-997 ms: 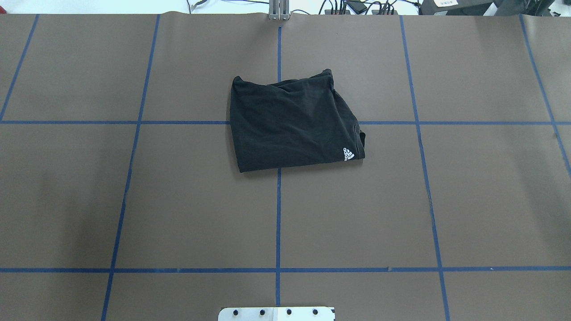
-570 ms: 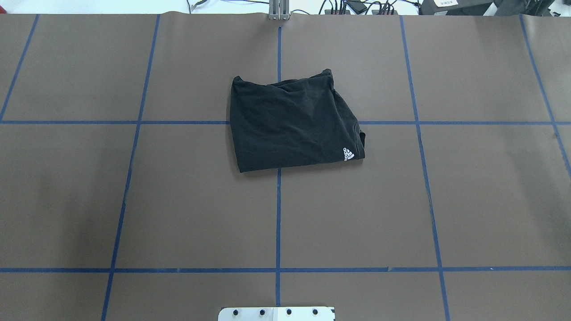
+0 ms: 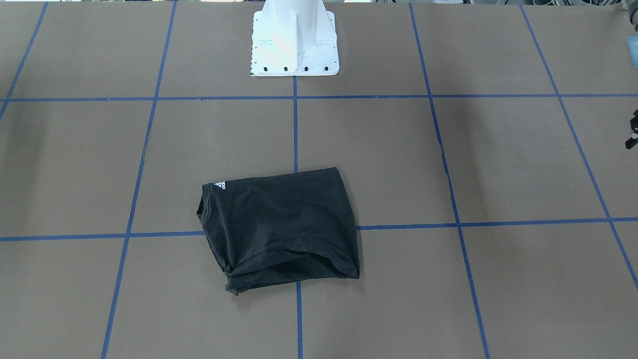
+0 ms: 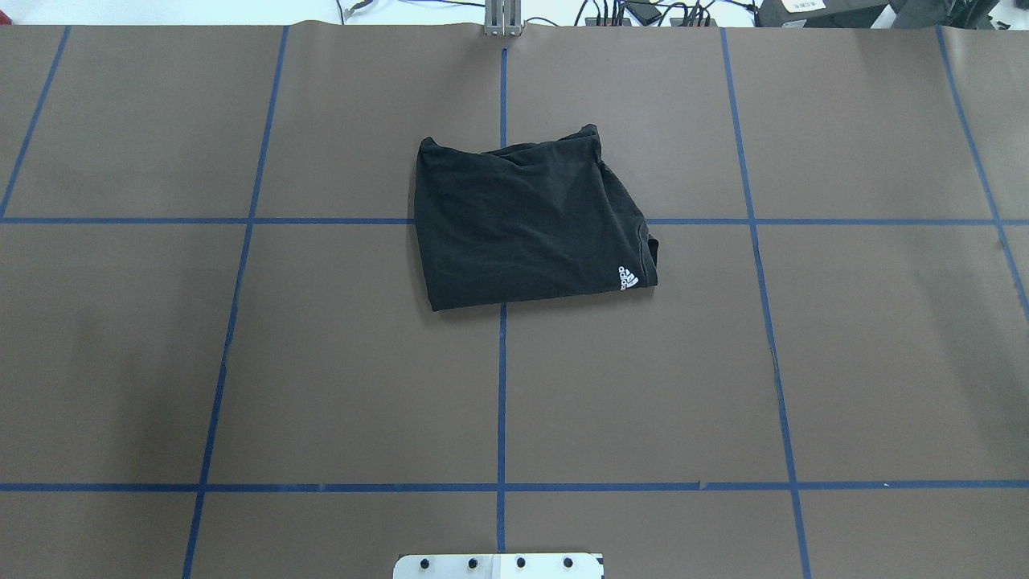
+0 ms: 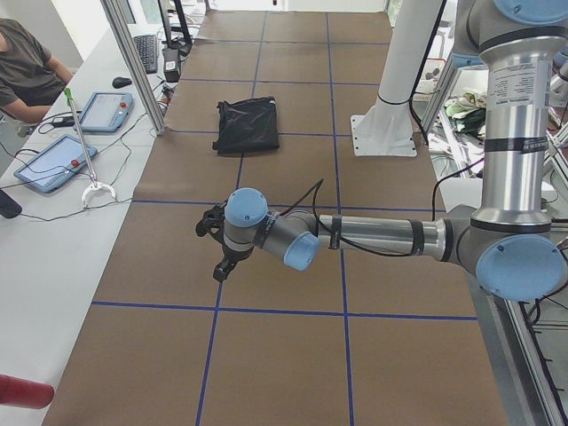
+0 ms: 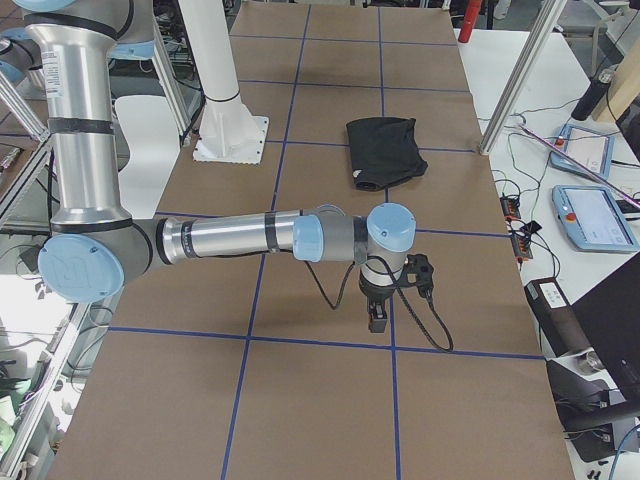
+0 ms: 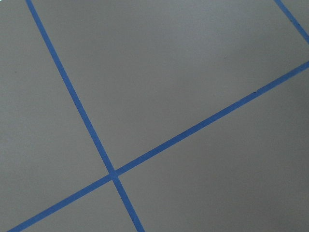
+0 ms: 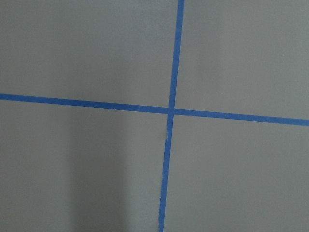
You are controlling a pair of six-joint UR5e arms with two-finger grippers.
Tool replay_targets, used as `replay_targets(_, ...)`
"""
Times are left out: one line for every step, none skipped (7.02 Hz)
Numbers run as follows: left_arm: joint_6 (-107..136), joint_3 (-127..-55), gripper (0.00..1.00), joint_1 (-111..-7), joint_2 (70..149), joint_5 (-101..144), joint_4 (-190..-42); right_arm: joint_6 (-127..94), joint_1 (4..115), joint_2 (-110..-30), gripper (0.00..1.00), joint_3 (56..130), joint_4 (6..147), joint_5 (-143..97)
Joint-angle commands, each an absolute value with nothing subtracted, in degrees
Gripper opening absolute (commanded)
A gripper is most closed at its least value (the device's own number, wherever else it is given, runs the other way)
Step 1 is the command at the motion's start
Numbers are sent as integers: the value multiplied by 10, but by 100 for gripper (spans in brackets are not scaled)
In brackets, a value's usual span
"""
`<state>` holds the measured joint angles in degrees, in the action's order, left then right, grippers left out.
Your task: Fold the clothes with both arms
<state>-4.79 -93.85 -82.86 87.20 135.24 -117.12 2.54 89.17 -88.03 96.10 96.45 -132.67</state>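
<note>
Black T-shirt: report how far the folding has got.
Done: the black short-sleeved T-shirt lies folded into a compact rectangle on the brown mat, small white logo showing. In hand: nothing; the left pincer and right pincer hang over bare mat, apart from it. Left: at most squaring the rumpled far edge, I would judge.

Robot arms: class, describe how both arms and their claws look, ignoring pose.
Both the left arm and right arm are silver-grey tubes with light blue joint caps, black bands and a printed label on the upright segment. A black cable loops at each wrist. The left claw and right claw are black.
</note>
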Motion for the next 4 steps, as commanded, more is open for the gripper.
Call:
replay_targets(-47, -940, 100, -829, 872, 1353, -1170, 20, 883, -882, 100, 960, 964, -1330)
replay_targets(-47, -940, 100, -829, 869, 1352, -1168, 19, 876, -882, 100, 959, 964, -1332)
replay_targets(-46, -940, 100, -829, 874, 1351, -1165, 19, 869, -882, 100, 955, 964, -1331)
replay_targets(-46, -940, 100, -830, 878, 1351, -1165, 19, 865, -882, 100, 955, 966, -1331)
